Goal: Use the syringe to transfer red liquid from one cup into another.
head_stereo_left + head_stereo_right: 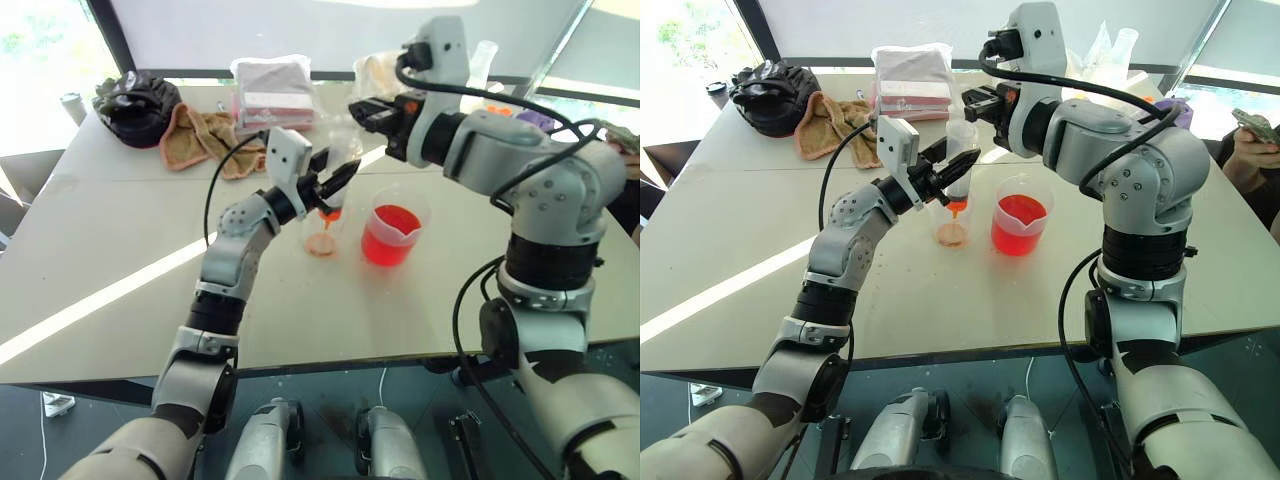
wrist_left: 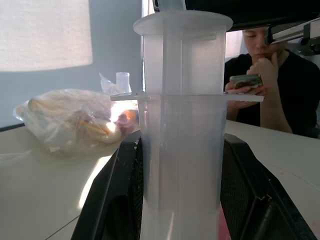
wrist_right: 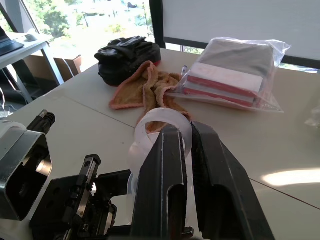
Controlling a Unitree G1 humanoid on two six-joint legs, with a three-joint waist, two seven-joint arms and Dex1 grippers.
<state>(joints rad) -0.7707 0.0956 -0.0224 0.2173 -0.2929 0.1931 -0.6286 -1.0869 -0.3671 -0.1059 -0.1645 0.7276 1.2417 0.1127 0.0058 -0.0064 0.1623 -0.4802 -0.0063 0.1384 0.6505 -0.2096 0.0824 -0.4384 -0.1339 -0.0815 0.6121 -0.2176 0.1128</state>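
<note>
Surface: pale, carrying both cups close together at its middle.
Beaker: part full of red liquid, just beside the cup.
Cup: a little red at the bottom, straight under the syringe's orange tip.
Syringe: upright, long axis vertical, tip down in the cup.
Left fingers: clamped on the barrel.
Right fingers: together on the plunger top, placed to press down.

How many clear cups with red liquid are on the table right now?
2. The smaller cup stands under the syringe, a little red at its bottom. The wider spouted beaker stands just to its right, about half full. Clutter at the back may hide others.
</note>
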